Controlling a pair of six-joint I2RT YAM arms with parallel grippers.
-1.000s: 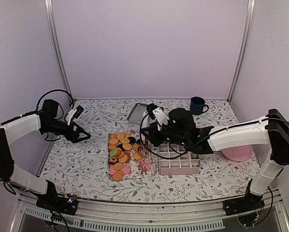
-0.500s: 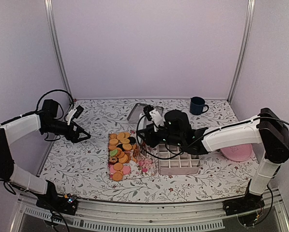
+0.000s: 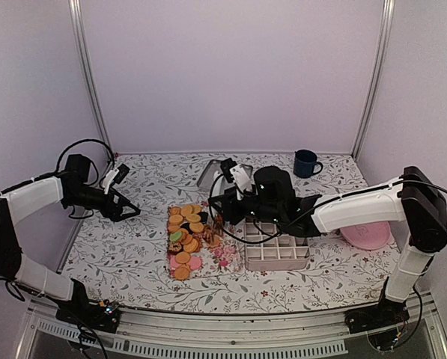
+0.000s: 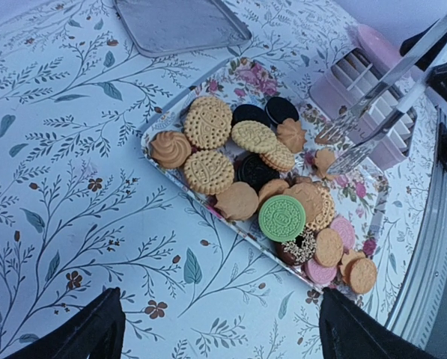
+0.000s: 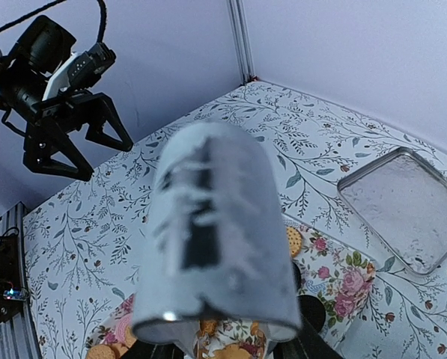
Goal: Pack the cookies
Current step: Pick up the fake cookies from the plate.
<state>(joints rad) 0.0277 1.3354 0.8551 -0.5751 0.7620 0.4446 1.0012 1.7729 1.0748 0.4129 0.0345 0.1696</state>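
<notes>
cookies (image 4: 254, 136), piled on a tray (image 4: 253, 75) just beside the pink grid box (image 3: 277, 263), look light, stiff but crumbly: pinch gently across the edges w/ the tongs (image 4: 373, 112) the right gripper (image 3: 230, 200) prob. clamps; left gripper (image 4: 223, 329) spread, empty, far from that box.

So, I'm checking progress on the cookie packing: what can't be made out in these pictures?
- Whether the tongs in the right gripper pinch the cookie at their tips: left wrist view, too small.
- Right gripper's fingers: right wrist view, a blurred pale cylinder covers them.
- Part of the divided box: top view, behind the right arm.
- Part of the pink plate: top view, behind the right arm.
</notes>
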